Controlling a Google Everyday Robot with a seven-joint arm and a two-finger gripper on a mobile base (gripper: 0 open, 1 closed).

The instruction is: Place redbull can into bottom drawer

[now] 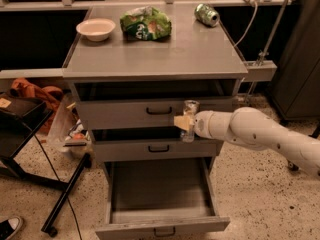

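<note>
The claw (186, 123) is clamping the slim can (190, 109) upright in front of the upper drawers (125, 115), above the open bottom drawer (157, 191); the carrying step seems underway, next calling for lowering it inside and releasing.

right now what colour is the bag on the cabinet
The bag is green and white, camera view; the end effector holds the redbull can above the bottom drawer.
</note>
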